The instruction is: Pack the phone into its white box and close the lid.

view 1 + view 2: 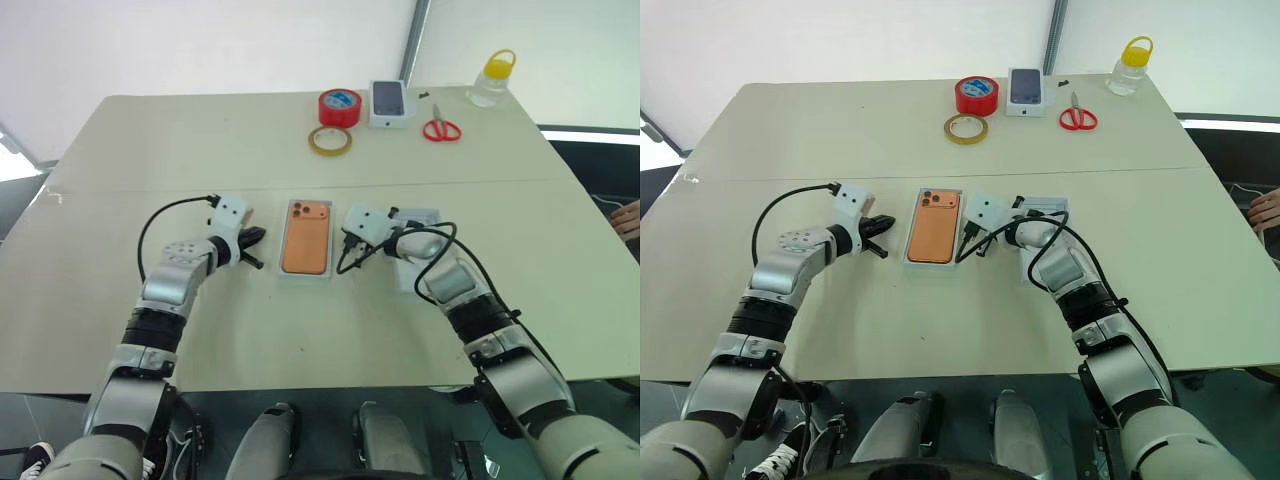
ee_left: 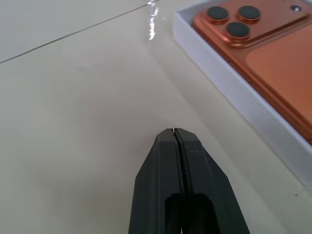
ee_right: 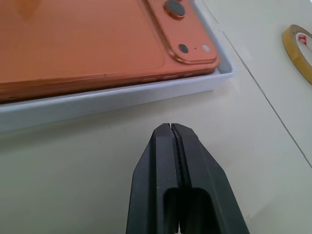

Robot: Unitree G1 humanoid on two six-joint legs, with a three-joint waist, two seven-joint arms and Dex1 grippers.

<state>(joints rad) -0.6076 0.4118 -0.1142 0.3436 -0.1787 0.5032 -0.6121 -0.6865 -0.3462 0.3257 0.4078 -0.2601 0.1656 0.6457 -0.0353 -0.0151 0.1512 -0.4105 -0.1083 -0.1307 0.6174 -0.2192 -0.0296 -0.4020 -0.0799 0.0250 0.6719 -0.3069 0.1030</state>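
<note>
The matte cream table [image 1: 120, 330] is smooth, with a thin seam running across it. Nearest, the left pincer [image 1: 256, 262] hovers just left of the white box [image 2: 234, 92], its black, ribbed fingers pressed fully together on nothing. The right pincer [image 3: 170, 127] sits just right of the box, equally clamped and empty. Between them the phone [image 1: 306, 239], a flat satin-orange slab with rounded corners and three dark lenses at its far left corner, lies back-up inside the shallow cardboard box. A flat white lid [image 1: 425, 216] lies right of it, under the right arm. Farther off sit a tan tape ring [image 1: 329, 140], a red tape roll [image 1: 340, 105], a small carton [image 1: 388, 102], red-handled scissors [image 1: 440, 128] and a yellow-capped clear bottle [image 1: 492, 78].
</note>
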